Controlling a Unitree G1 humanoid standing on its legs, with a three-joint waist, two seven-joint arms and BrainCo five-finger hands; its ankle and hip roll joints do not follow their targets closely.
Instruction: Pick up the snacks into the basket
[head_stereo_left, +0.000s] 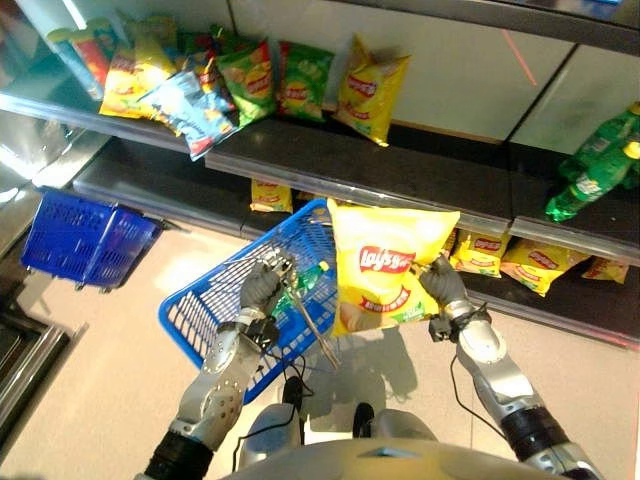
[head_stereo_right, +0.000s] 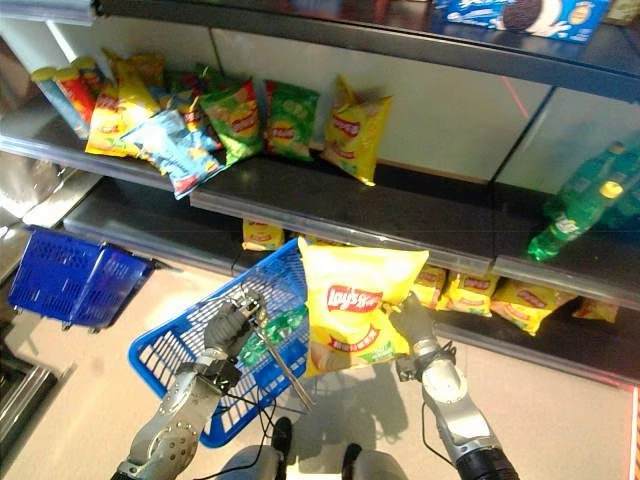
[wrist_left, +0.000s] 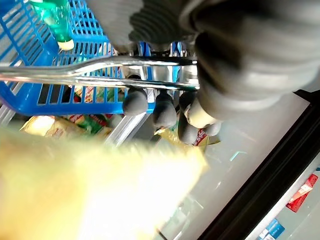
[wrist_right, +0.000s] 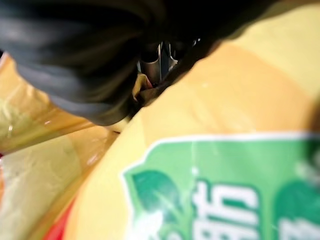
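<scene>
A big yellow chip bag hangs in front of the shelves, pinched at its right edge by my right hand. Its lower left part overlaps the rim of the blue basket. My left hand is curled round the basket's metal handle and holds the basket up. A green bottle lies inside the basket. In the right wrist view the bag sits right against my hand.
Several chip bags lean on the upper shelf, and more yellow bags lie on the lower shelf. Green bottles stand at the right. A second blue basket sits on the floor at the left.
</scene>
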